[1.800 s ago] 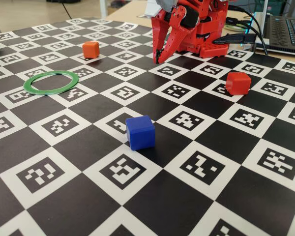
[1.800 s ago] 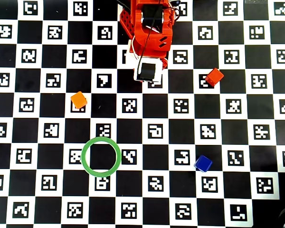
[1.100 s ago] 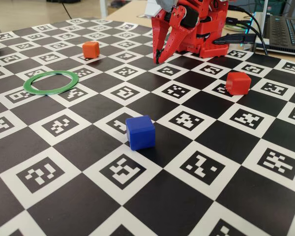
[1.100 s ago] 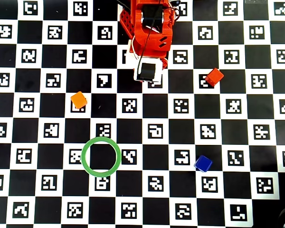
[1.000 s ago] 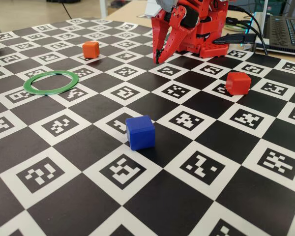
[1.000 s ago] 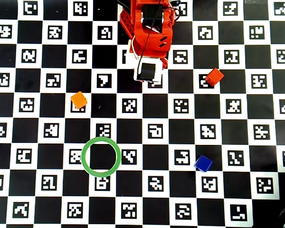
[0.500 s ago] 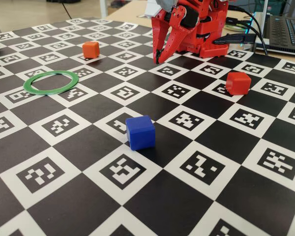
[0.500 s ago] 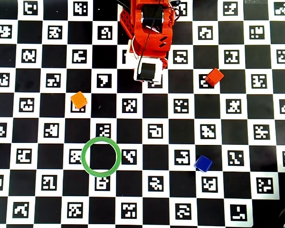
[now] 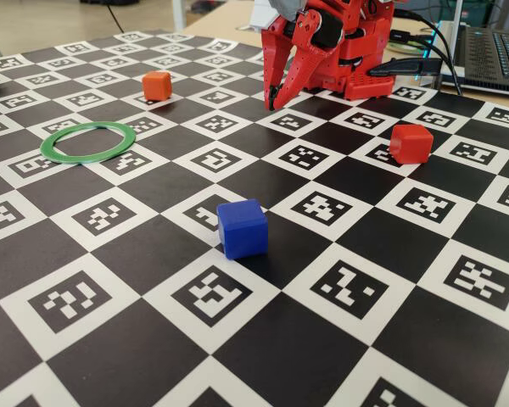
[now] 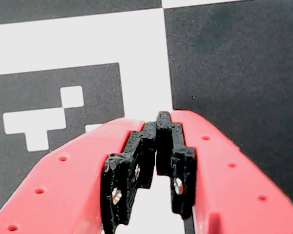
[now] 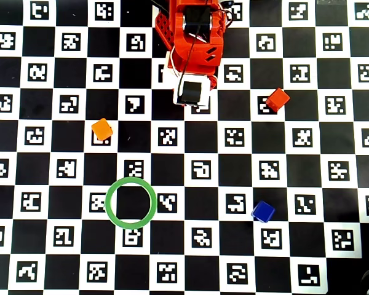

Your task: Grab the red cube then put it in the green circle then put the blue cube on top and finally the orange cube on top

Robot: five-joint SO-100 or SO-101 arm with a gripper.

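While the red arm [image 9: 331, 42] sits folded at the far edge of the checkerboard mat [image 9: 153, 246] in the fixed view, its gripper [image 9: 273, 103] points down with the tips just above the mat, clenched and holding nothing. The red cube [image 9: 410, 142] rests on the mat to the right of the gripper, well apart from it. The orange cube [image 9: 157, 85] sits far left, the green circle [image 9: 88, 142] lies flat nearer the camera on that side with its centre bare, and the blue cube [image 9: 242, 227] stands alone in the foreground. A laptop [image 9: 496, 51] is open at the upper right. The white squares carry black coded marker patterns; no readable writing shows.

From the wrist view, the two red fingers [image 10: 224, 165] meet at their black tips, jaws pressed together over a white square with a marker.

Seen in the overhead view, the arm [image 11: 194, 46] is at the top centre, the red cube [image 11: 277, 99] to its right, the orange cube [image 11: 102, 129] lower left, the green circle [image 11: 107, 209] below that, and the blue cube [image 11: 262, 211] at lower right, none touching.
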